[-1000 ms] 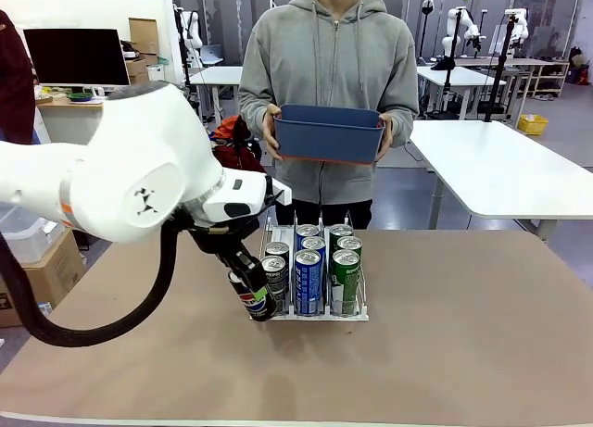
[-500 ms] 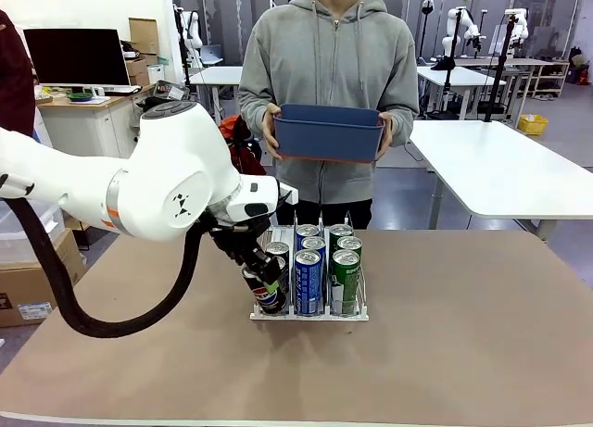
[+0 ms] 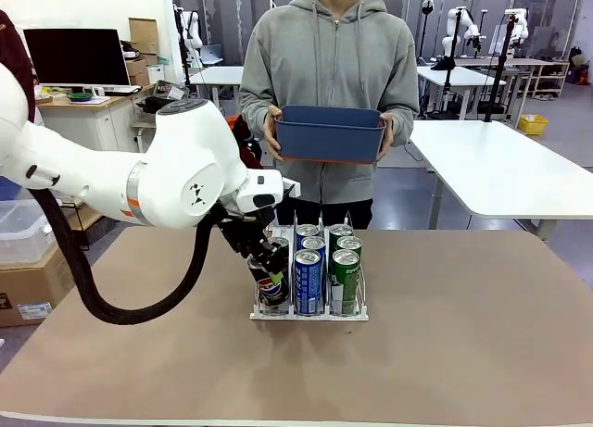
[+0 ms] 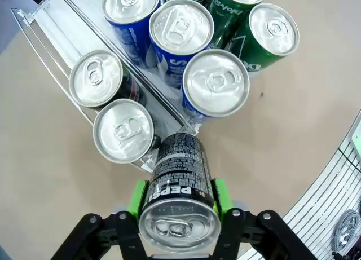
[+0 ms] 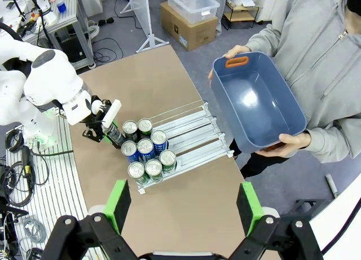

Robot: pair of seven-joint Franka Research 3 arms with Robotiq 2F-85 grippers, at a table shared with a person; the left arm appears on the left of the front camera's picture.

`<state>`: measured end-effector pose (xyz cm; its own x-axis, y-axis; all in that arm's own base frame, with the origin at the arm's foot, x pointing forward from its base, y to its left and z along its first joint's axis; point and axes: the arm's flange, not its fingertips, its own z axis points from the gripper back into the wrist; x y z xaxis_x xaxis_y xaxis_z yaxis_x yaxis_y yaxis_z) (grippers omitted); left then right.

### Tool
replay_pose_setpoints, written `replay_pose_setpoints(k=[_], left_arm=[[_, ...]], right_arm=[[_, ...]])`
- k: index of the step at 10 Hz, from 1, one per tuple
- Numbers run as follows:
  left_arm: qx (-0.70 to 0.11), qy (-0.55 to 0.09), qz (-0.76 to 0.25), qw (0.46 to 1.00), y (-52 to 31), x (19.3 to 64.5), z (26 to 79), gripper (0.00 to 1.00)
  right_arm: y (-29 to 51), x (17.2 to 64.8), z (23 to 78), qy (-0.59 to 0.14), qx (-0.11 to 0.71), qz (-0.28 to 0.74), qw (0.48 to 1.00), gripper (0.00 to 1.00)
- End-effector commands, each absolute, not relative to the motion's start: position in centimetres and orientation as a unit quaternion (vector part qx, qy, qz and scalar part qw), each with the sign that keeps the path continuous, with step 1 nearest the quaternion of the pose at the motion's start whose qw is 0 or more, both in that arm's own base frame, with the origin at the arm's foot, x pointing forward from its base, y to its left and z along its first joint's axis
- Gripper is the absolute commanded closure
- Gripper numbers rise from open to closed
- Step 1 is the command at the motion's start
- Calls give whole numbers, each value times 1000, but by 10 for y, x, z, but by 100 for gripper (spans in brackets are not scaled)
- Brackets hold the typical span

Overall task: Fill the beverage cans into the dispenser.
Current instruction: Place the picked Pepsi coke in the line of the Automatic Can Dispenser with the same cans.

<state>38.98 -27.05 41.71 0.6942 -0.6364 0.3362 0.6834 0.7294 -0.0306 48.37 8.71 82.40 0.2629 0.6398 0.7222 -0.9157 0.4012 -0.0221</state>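
At the near-left corner of the dispenser [image 3: 310, 308], your left gripper [image 4: 179, 199] has its jaws clamped on a black can [image 4: 179, 201], green pads pressed to either side of its body. The can hangs tilted, its foot just at the mouth of the left lane, where two dark cans [image 4: 123, 130] already stand one behind the other. Blue cans [image 4: 216, 83] fill the middle lane and green cans [image 4: 274, 29] the far one.

Step in hand, as I read it: loading the last front slot of the left lane. Next you would need to right the can so its base meets the white floor flat, between the thin clear dividers, then let go.

Your right gripper [image 5: 183, 206] hovers high above the worktop [image 3: 463, 353], jaws spread wide, holding nothing. The person holds a blue bin [image 3: 329, 134], which looks empty from above.

Materials: cans are smooth aluminium cylinders with bright silver tops; dispenser walls are thin, glossy clear plastic; worktop is matte brown.
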Motion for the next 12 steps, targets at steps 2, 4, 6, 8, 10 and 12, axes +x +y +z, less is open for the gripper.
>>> replay_pose_setpoints(k=[2,4,6,8,10,12], left_arm=[[-68,-170,-337,923,-269,422,415,42],[-59,-174,-321,929,-267,429,415,42],[-56,-172,-309,934,-262,435,416,42],[-51,-165,-305,937,-260,444,414,42],[-47,-149,-300,941,-265,447,405,42],[-34,-135,-296,945,-266,454,393,42]], right_arm=[[86,484,826,-336,207,506,767,0],[86,484,826,-336,207,506,767,0],[86,484,826,-336,207,506,767,0],[86,484,826,-336,207,506,767,0],[86,484,826,-336,207,506,767,0],[86,484,826,-336,207,506,767,0]])
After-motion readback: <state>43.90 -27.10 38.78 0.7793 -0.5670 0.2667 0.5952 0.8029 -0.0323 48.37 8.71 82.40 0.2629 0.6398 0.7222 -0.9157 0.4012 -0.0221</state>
